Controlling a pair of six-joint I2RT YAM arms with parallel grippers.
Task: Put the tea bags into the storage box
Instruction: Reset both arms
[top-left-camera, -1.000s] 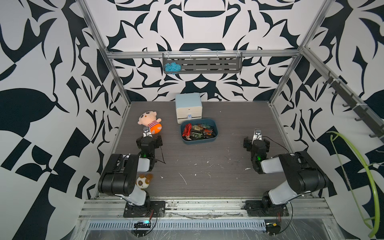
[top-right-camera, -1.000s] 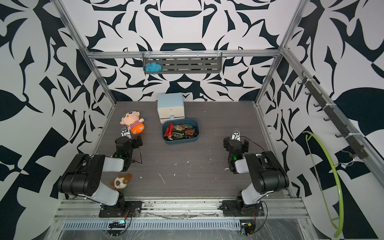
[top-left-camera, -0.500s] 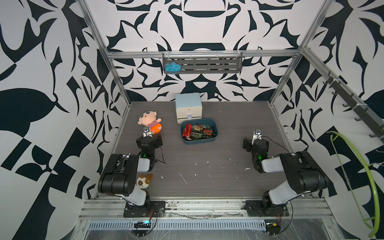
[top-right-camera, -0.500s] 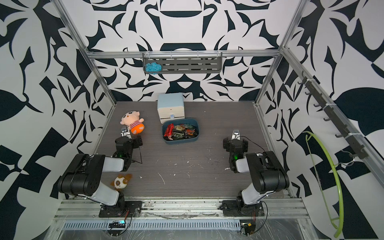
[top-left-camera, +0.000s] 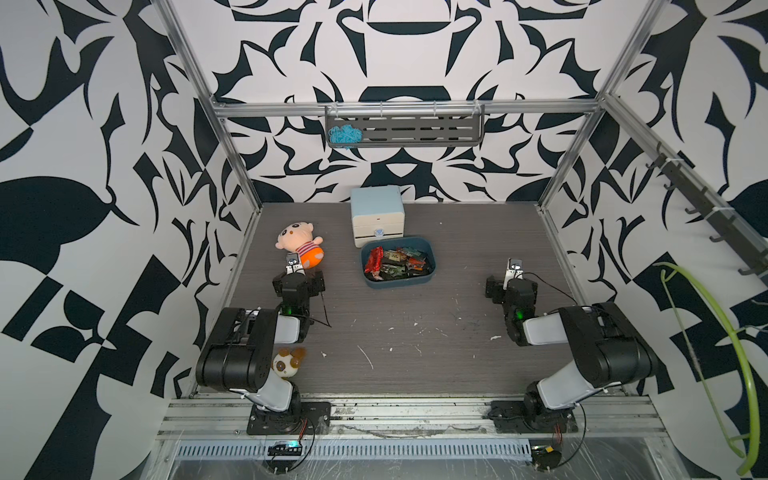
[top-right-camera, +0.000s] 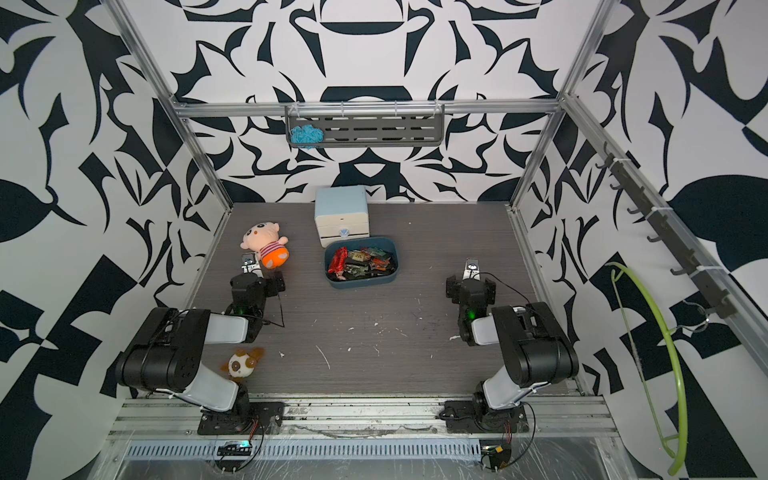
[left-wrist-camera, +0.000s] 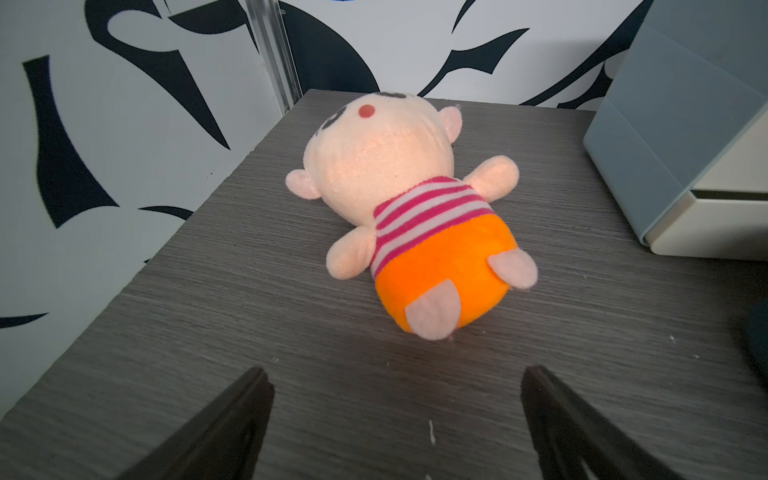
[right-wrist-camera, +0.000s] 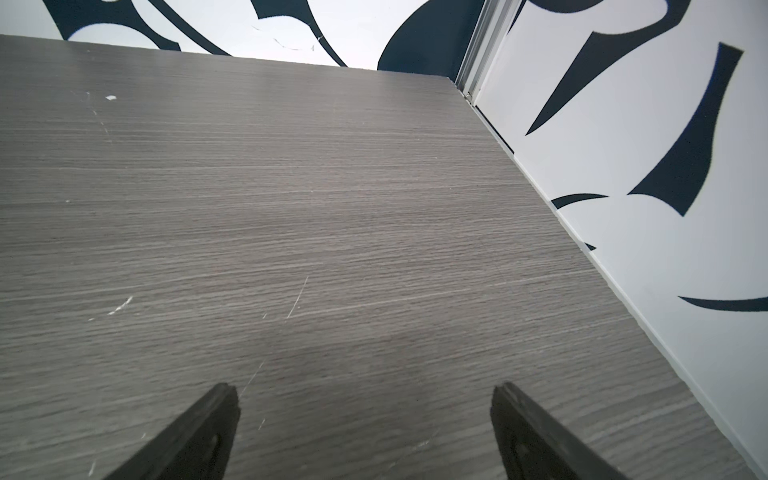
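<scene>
The storage box (top-left-camera: 400, 284) (top-right-camera: 362, 283), a shallow dark teal tray, sits mid-table in both top views, just in front of the drawer cabinet. Several tea bags (top-left-camera: 395, 264) (top-right-camera: 360, 262), red foil and dark patterned, lie piled inside it. I see no sachets on the table outside it. My left gripper (top-left-camera: 298, 283) (top-right-camera: 258, 286) (left-wrist-camera: 392, 386) rests low, left of the box, open and empty, pointing at a plush doll. Right of the box, near the side wall, my right gripper (top-left-camera: 512, 287) (top-right-camera: 471, 286) (right-wrist-camera: 363, 399) is also open, with only bare tabletop between its fingers.
A plush doll (top-left-camera: 301, 246) (left-wrist-camera: 415, 208) in orange shorts lies just beyond the left gripper. The pale blue drawer cabinet (top-left-camera: 377, 219) (left-wrist-camera: 685, 145) stands behind the box. A small plush toy (top-left-camera: 286, 362) lies by the left arm's base. A wall shelf (top-left-camera: 403, 129) hangs at the back.
</scene>
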